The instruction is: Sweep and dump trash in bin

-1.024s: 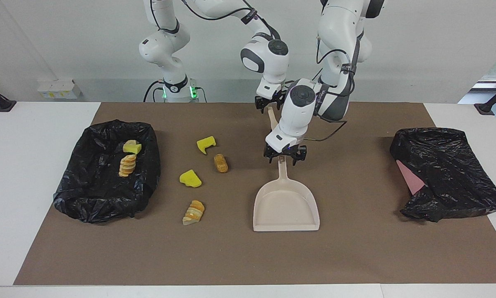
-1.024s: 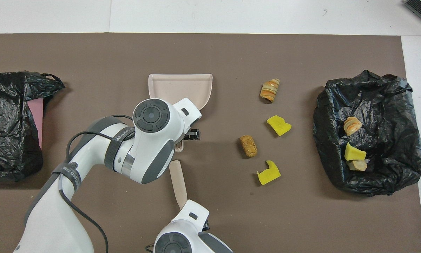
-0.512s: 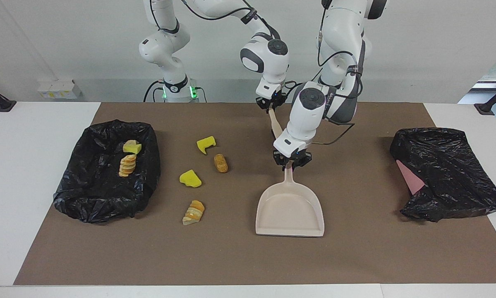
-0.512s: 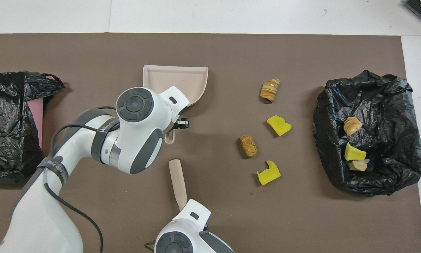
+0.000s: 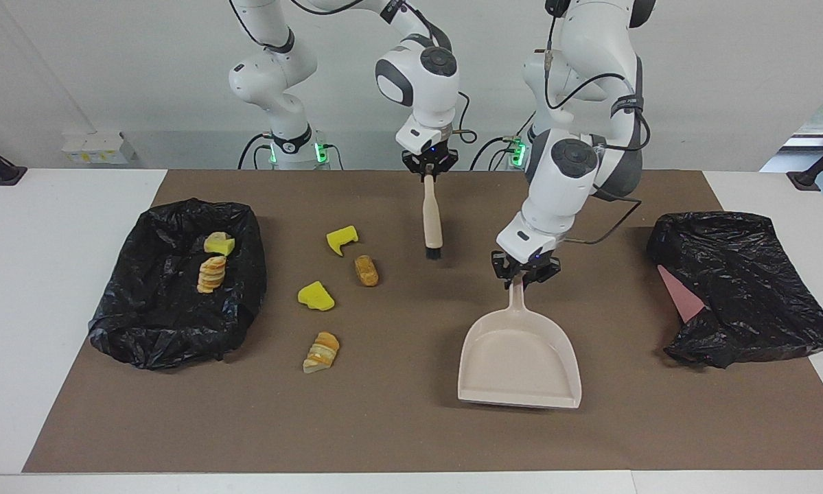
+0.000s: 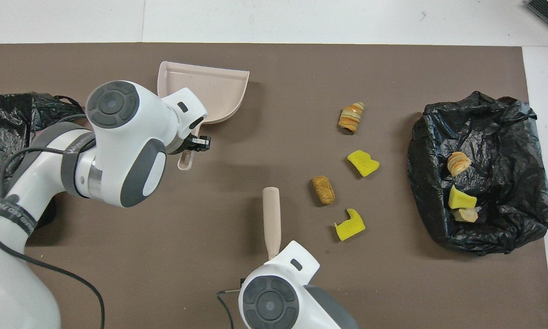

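Take the brown mat [image 5: 384, 425] as your reference. Nearest the robots you will find the right gripper [image 5: 429, 167], clamped on one brush [image 5: 432, 218] held roughly level over the mat's middle, bristles down; in the overhead view the wrist hides the grip itself. The left gripper [image 5: 523, 273] is closed on the handle of one dustpan [image 5: 519, 357], whose open mouth points away from the robots; you cannot tell whether the pan rests on the mat. Count seven pieces of trash. Four lie loose on the mat toward the right arm's end: a notched yellow wedge [image 5: 342, 239], a brown bread-like piece [image 5: 366, 269], a second yellow wedge [image 5: 315, 296] and, farthest from the robots, a striped orange piece [image 5: 321, 352]. Three more sit in the bag-lined bin [image 5: 150, 329] at that end; the smallest is hard to make out. A second black bag [image 5: 740, 288] lies at the left arm's end, with a pink object partly covered beneath it. Compared with one second ago, both grippers have closed and lifted, the dustpan has shifted toward the left arm's end, and the brush is held roughly level.
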Available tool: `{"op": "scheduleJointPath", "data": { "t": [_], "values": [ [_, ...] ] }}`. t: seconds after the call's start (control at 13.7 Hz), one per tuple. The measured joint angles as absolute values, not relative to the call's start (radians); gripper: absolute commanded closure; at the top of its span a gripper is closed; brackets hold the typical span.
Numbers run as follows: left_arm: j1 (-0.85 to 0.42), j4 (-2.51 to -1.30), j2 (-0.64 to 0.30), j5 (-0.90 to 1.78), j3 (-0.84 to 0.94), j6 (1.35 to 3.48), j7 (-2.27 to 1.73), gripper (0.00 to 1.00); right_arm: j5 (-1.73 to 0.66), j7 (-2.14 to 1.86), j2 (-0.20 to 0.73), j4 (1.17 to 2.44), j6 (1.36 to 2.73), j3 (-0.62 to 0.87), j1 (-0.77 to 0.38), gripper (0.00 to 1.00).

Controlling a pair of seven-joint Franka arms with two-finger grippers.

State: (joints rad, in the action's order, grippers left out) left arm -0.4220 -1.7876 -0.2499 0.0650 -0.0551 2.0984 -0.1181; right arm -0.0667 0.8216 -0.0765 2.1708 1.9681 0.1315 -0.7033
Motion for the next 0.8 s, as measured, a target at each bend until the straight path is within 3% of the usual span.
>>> {"op": "scheduleJointPath", "data": {
  "t": [0.29,0.8],
  "values": [
    [-0.311,-1.701,-0.241,0.066,-0.058,1.948,0.233,1.0,0.034,0.845,-0.165,2.181,1.743,0.13,-0.632,1.0],
    [-0.286,-1.708,-0.258,0.065,-0.056,1.922,0.786,1.0,0.05,0.965,-0.141,2.204,1.665,0.13,-0.43,1.0]
  ]
}}
